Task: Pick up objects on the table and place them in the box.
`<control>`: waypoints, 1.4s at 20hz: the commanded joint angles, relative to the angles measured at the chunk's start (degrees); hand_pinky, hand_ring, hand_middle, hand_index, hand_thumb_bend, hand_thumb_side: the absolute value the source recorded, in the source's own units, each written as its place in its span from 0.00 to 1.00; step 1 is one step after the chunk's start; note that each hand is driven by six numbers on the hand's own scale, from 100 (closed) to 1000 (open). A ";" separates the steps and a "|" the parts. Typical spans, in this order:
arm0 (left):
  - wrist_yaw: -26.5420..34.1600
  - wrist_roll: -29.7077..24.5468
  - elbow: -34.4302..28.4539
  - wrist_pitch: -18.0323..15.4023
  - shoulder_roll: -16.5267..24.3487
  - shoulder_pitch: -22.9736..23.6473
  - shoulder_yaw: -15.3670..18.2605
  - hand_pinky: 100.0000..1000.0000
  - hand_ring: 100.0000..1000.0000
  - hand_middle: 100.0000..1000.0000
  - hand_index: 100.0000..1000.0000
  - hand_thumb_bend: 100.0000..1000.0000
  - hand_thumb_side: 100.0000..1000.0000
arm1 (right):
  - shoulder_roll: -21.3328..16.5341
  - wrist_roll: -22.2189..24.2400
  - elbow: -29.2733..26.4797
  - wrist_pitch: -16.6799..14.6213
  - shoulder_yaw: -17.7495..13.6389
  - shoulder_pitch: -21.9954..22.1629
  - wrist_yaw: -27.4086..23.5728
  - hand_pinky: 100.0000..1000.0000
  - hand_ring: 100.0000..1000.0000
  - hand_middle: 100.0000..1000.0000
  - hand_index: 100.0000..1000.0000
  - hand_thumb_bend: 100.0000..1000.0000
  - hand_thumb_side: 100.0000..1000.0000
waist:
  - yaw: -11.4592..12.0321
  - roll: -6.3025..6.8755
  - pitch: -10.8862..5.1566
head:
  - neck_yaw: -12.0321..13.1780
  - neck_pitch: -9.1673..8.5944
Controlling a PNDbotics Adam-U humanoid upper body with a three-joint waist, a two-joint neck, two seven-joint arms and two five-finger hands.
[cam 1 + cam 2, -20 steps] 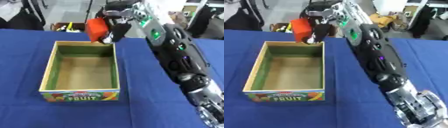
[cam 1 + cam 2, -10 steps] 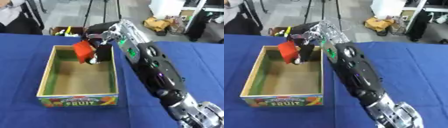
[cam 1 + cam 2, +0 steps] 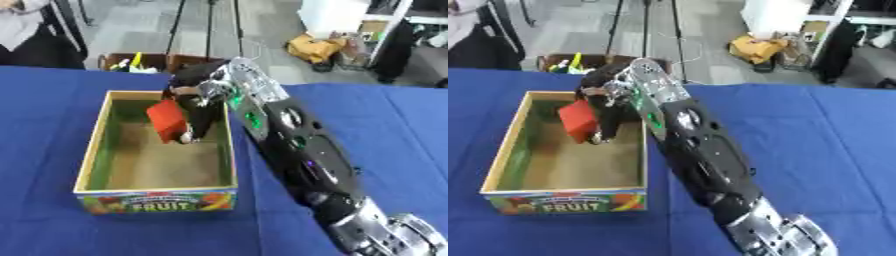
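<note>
So on the left sits the cardboard fruit box [image 3: 96, 150], open top, with "FRUIT" printed on its near wall, standing on a blue tablecloth [image 3: 385, 130]. Its floor looks bare as far as I can see.

Moving right, there's a red block-shaped object [image 3: 166, 121] hanging over the far part of the box, already below the rim line by the look of it, tilted a bit rather than level. It's not touching the floor as far as I can tell.

Holding it is the right hand [image 3: 198, 102], fingers curled around the red thing from its right side, with the arm stretching in from the lower right across the box's right wall. Reaching over that wall makes sense: it lets the object go down inside without bumping the cardboard.

I'd say this is the drop-off step, with only some more lowering and the letting go left. The left hand isn't visible anywhere.
</note>
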 commanded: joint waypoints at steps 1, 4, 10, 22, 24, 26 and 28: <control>-0.14 0.06 -1.15 0.06 1.33 -0.31 -0.04 0.20 0.60 0.50 0.41 0.00 0.84 | 0.41 2.84 0.35 -4.50 1.08 -0.49 1.64 0.40 0.57 0.29 0.20 0.00 0.30 | 0.01 0.32 -1.29 | 0.15 -0.56; -0.15 0.05 -1.15 0.05 1.29 -0.38 -0.06 0.20 0.60 0.50 0.41 0.00 0.84 | 0.84 2.86 0.75 -5.84 1.82 -0.08 1.71 0.40 0.57 0.29 0.20 0.00 0.30 | -0.04 0.27 -1.13 | 0.14 -0.53; -0.20 0.07 -1.15 0.03 1.27 -0.57 -0.03 0.20 0.60 0.50 0.41 0.00 0.84 | 1.24 2.86 2.05 -7.34 3.16 -0.01 1.87 0.40 0.59 0.34 0.25 0.00 0.30 | 0.09 -0.01 -0.83 | -0.19 -0.87; -0.15 0.23 -1.15 0.09 1.05 -0.58 0.02 0.20 0.59 0.49 0.41 0.00 0.84 | 1.34 2.86 3.32 -12.25 4.56 -0.31 3.66 0.63 0.83 0.81 0.74 0.16 0.36 | 0.33 -0.36 -0.92 | -0.78 -0.82; -0.16 0.34 -1.15 0.09 1.05 -0.53 0.11 0.20 0.59 0.49 0.41 0.00 0.84 | 0.97 2.86 2.86 -13.18 4.48 -0.49 5.04 0.65 0.85 0.83 0.77 0.34 0.41 | 0.23 -0.34 -1.04 | -0.75 -0.64; -0.14 0.37 -1.15 0.09 1.03 -0.52 0.10 0.20 0.59 0.49 0.41 0.00 0.84 | 0.26 2.86 1.17 -13.03 4.48 -0.74 6.62 0.66 0.87 0.85 0.80 0.47 0.45 | 0.18 -0.33 -1.11 | -0.77 -0.52; -0.15 0.42 -1.15 0.10 1.03 -0.49 0.13 0.20 0.59 0.49 0.41 0.00 0.84 | -0.04 2.86 -0.37 -12.87 4.35 -0.70 8.37 0.67 0.88 0.87 0.84 0.55 0.46 | 0.15 -0.29 -1.15 | -0.78 -0.51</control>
